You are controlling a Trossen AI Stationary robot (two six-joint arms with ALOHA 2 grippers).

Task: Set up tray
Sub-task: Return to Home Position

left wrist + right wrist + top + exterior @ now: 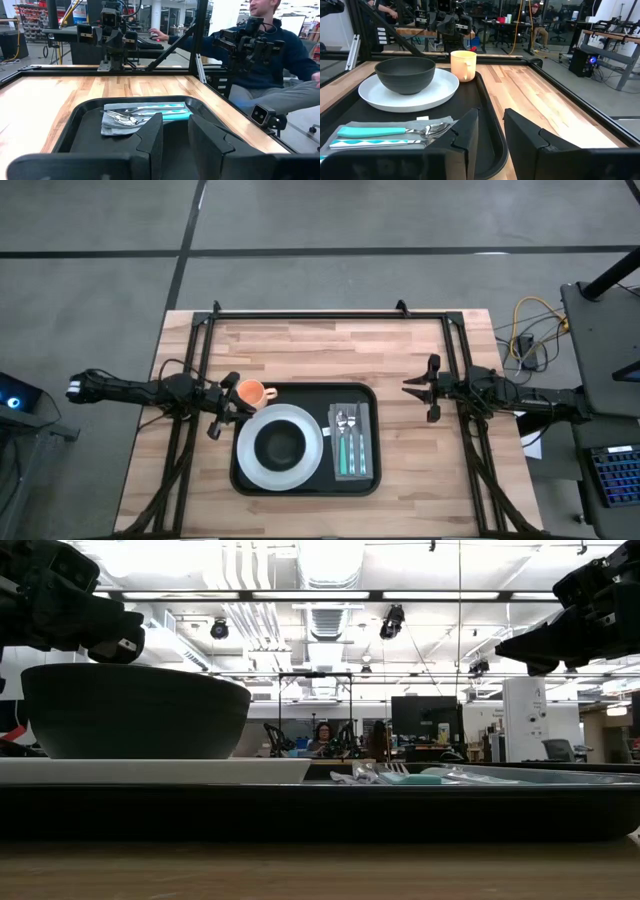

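Cutlery [350,442]: we count three blue pieces on one napkin [367,430], right of one plate [250,466], one bowl [281,444], one cup [250,392] (orange), all on the tray [310,394], central on the surface [300,350]; left hand [232,408] and right hand [412,388] flank it, fingers parted.

High cam: straight down, far, whole table [330,345]. Low cam: tabletop lvl, close against tray [420,808] edge. Wrist cams face inward from opp. sides; all share tray.

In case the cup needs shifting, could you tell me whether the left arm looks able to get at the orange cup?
Probably yes: the left pincer hangs open just beside the orange cup, which stands in a corner of the tray, with nothing between them. The white plate lies off that line.
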